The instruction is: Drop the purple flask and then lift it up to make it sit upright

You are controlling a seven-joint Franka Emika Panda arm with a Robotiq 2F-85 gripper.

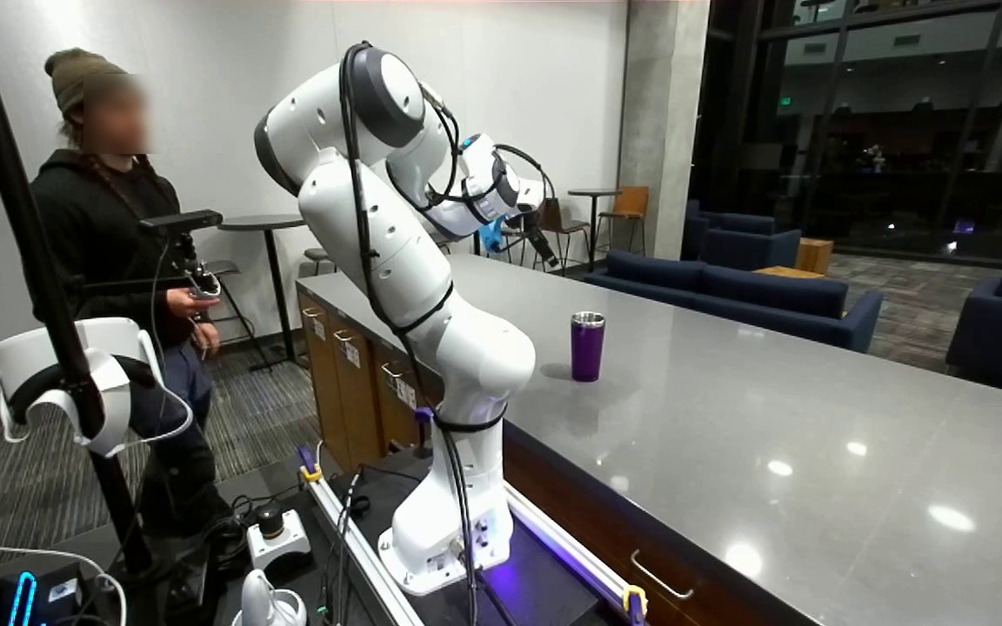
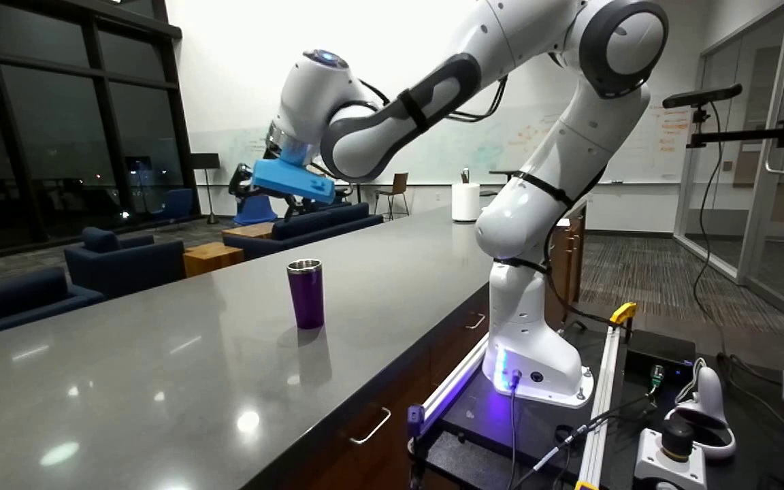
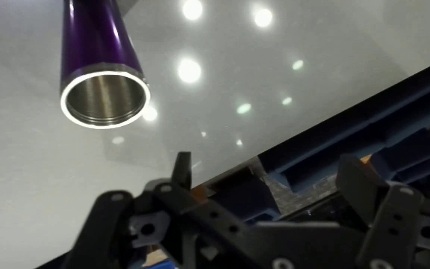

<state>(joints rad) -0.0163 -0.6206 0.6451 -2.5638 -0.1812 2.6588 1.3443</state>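
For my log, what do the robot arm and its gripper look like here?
The arm is glossy white with rounded segments and dark grey joint covers. Black cables run along it, and black straps wrap around it. The gripper is black, with two jointed fingers and greyish plates; a bright blue, boxy piece sits next to it.

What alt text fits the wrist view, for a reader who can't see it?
A purple flask at upper left, standing on a grey counter dotted with reflections, its open metal mouth facing the camera. Below and to the right, the open gripper holds nothing; beyond the counter's edge lies a dark blue sofa.
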